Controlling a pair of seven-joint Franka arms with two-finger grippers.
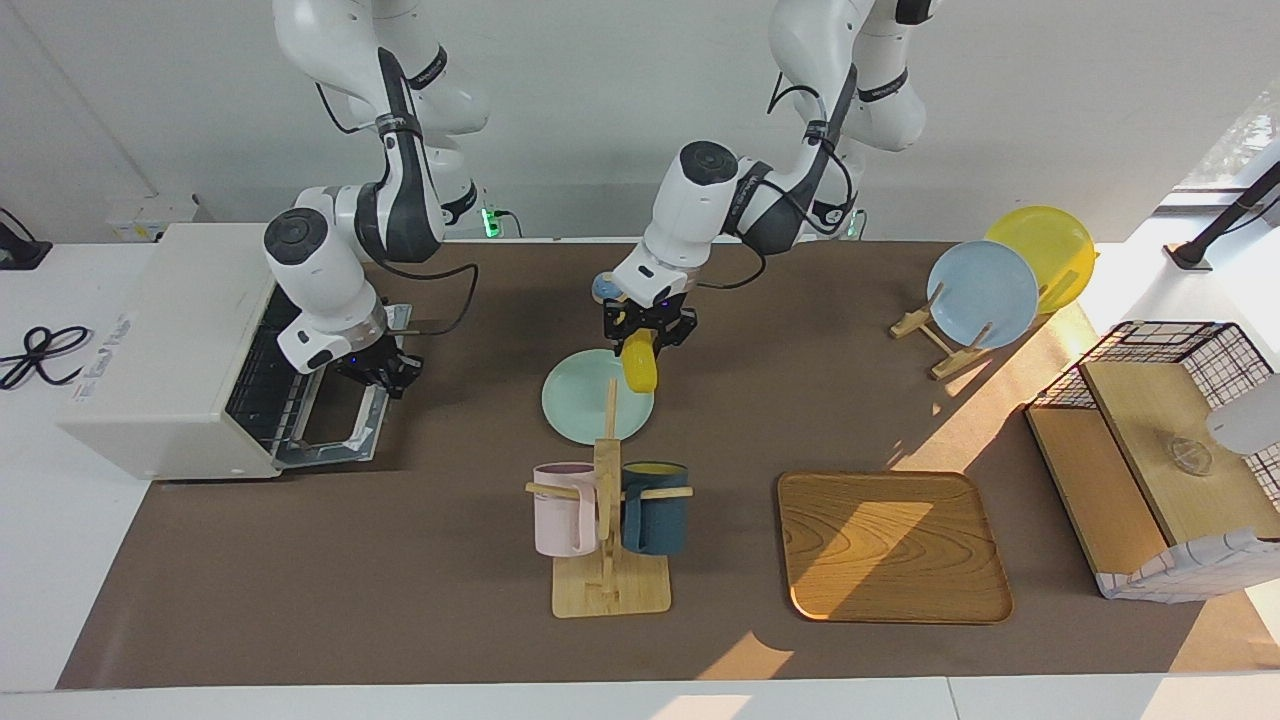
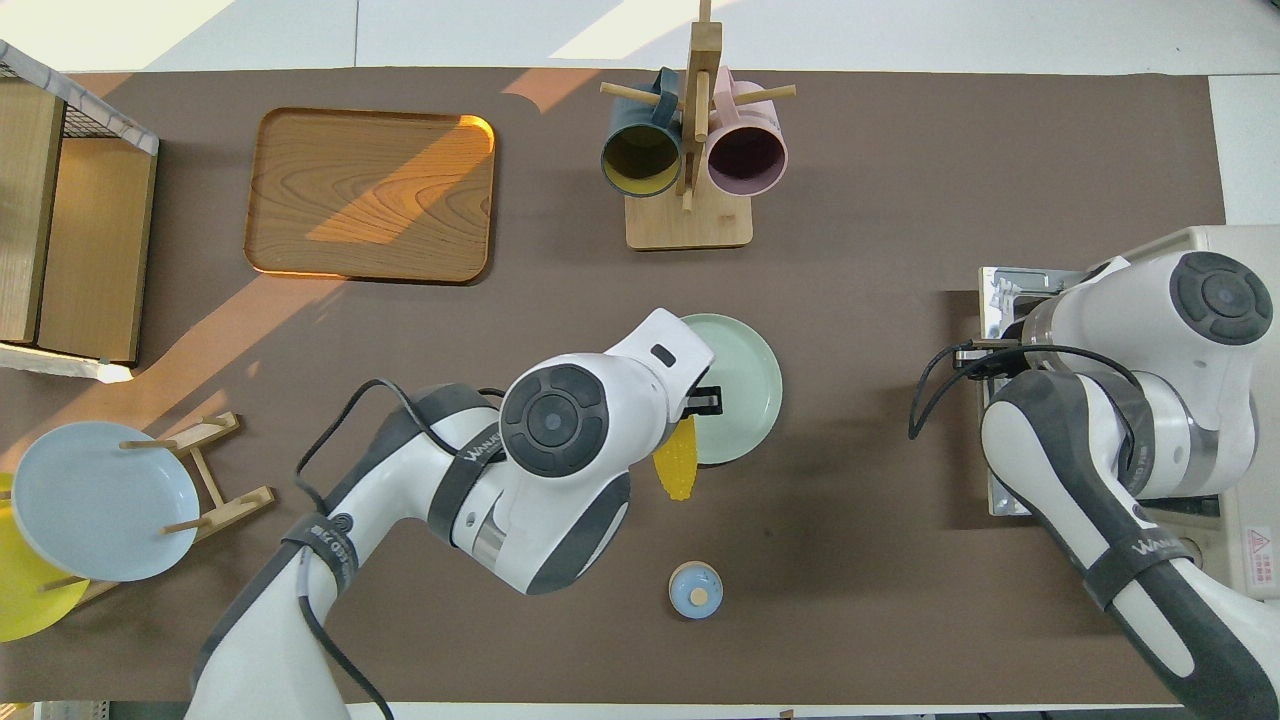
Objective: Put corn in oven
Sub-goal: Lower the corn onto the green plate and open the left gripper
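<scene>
- The left gripper (image 1: 648, 333) hung over the edge of the pale green plate (image 1: 585, 405), its fingers clamped around the middle of the corn (image 1: 640, 368), which lay roughly level between them, clear of the plate.
- In the overhead view one end of the cob showed past the plate rim on the side nearer the robots.
- The right gripper (image 1: 382, 368) was at the oven (image 1: 170, 350), its fingers closed at the outer edge of the door (image 1: 335, 425), which lay folded down flat in front of the open cavity. I judged that it rested on the door's edge, without grasping the bar handle.
- The step in hand looked like the carry to the pale green plate, with the corn roughly midway between the wooden tray (image 1: 890, 545) and the oven.
- To do it well, the carry should end over the plate, to set the corn down there, and keep off the mug rack (image 1: 608, 520), which stood farther from the robots.
- The cob was held around its middle, so it could tip or slip; a smooth, unhurried sweep would suit it.
- The corn was already roughly level, to be lowered onto the plate.
- The right arm sat right at the opening, so any later approach to the oven should come in above the door's free edge, or the right gripper should clear away first, to avoid a clash between the two arms.
</scene>
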